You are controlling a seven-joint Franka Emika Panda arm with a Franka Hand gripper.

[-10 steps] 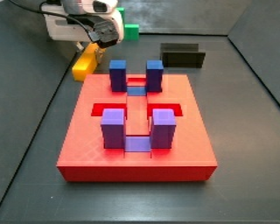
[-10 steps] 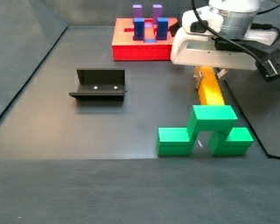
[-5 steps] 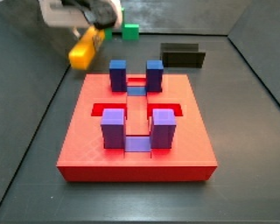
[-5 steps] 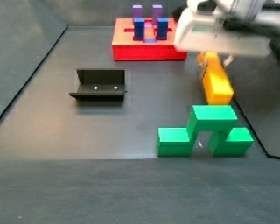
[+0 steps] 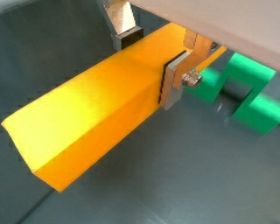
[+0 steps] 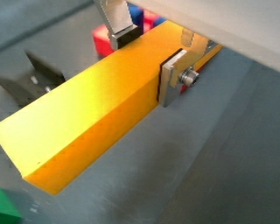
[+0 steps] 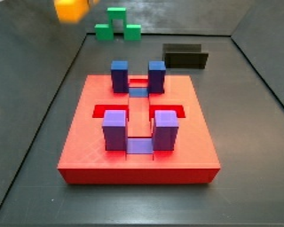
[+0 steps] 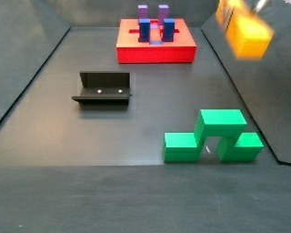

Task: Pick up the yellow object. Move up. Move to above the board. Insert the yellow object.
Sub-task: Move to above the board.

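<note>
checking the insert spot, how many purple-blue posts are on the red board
4. On the board, a far pair: post and post; a near pair: post and post. None look hidden. The end effector holds the yellow object aloft.

My gripper (image 5: pixel 154 59), raised off the floor, clamps the yellow object (image 5: pixel 95 109), a smooth matt plastic bar, between flat brushed-metal fingers (image 6: pixel 175 76). At 12 o'clock the red board (image 7: pixel 141 133) looks like matt plastic; the dark floor (image 8: pixel 99 136) looks dull and smooth.
</note>
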